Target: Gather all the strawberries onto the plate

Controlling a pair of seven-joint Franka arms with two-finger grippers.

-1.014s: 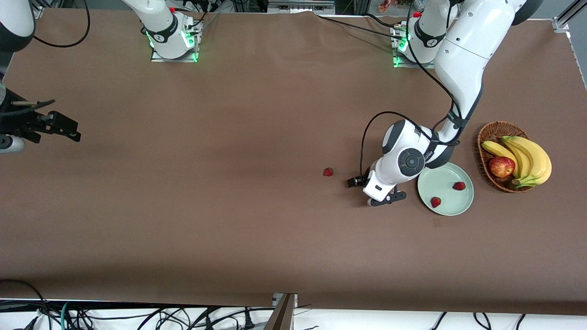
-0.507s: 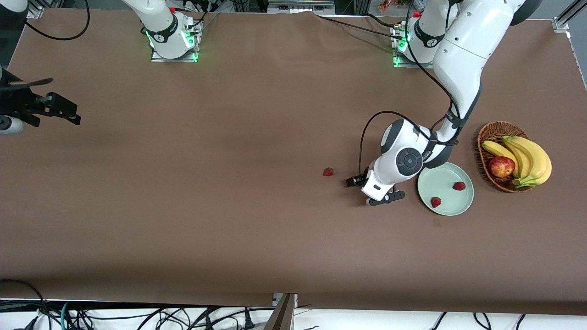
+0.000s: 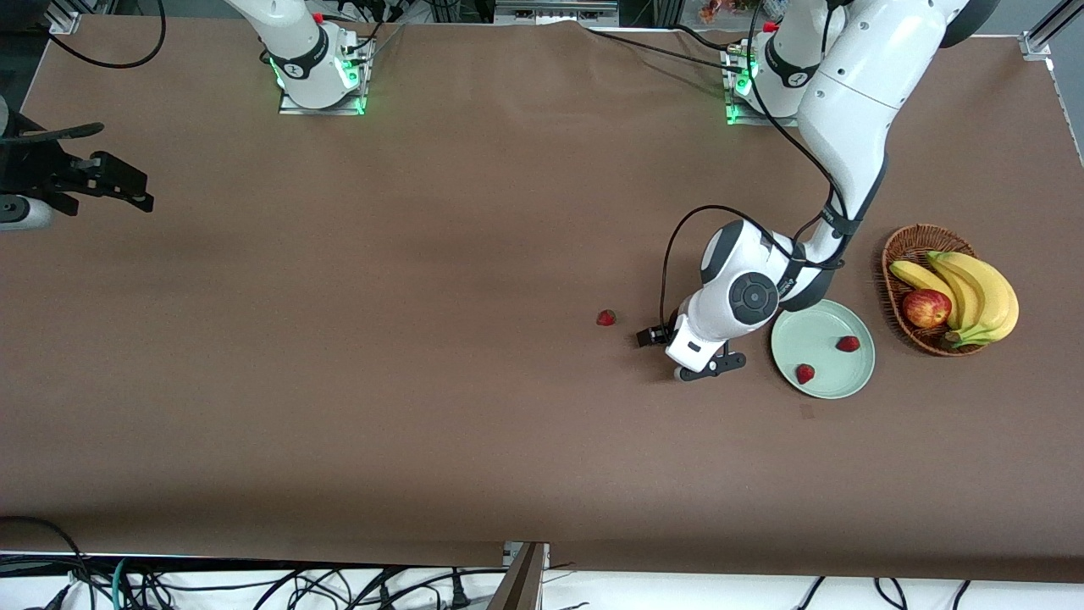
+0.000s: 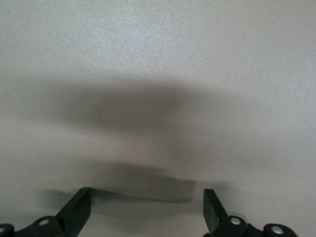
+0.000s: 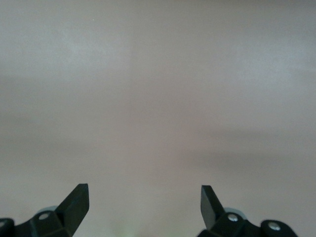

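Three strawberries (image 3: 605,318), one plate (image 3: 838,390)

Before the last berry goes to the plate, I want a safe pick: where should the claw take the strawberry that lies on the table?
Grip the lone strawberry across its red body, coming straight down from above. It lies low on the bare table, small and rounded, with free cloth all around. The open left claw, over the table beside the plate, looks best placed.

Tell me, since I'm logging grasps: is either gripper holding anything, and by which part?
Nothing is held: the left gripper and the right gripper are both open and empty.
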